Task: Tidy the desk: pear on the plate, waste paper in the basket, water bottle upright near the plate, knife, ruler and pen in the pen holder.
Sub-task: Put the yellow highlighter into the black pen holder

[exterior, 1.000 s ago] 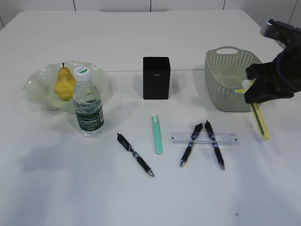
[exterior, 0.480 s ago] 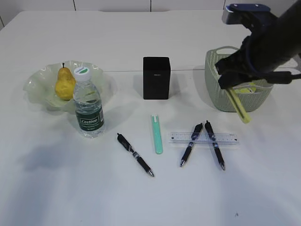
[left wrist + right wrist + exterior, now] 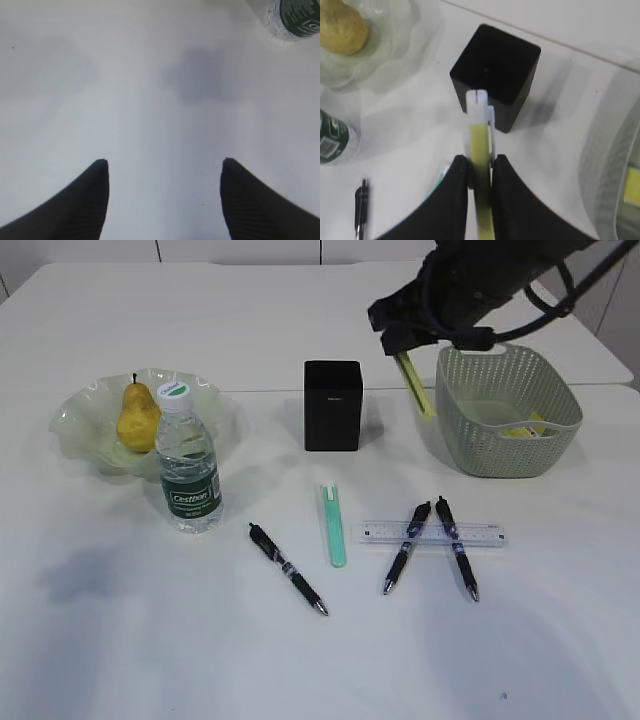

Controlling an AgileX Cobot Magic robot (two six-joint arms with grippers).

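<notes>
Pear (image 3: 137, 417) sits in the plate (image 3: 85, 405) at nine o'clock, bottle (image 3: 187, 462) upright beside it. Yellow packet (image 3: 523, 427) lies in the basket (image 3: 505, 411). Right gripper (image 3: 479, 172) pinches a yellow knife (image 3: 479, 145) to the right of the black holder (image 3: 332, 405). Left gripper (image 3: 162, 167) hangs spread over bare table (image 3: 125, 90).

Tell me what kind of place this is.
Most likely a staged desk set up for a tidying trial: a plain white table with scattered pens, a clear ruler, a black pen holder and a green basket. The tiled wall behind and the robot arm suggest a lab.
</notes>
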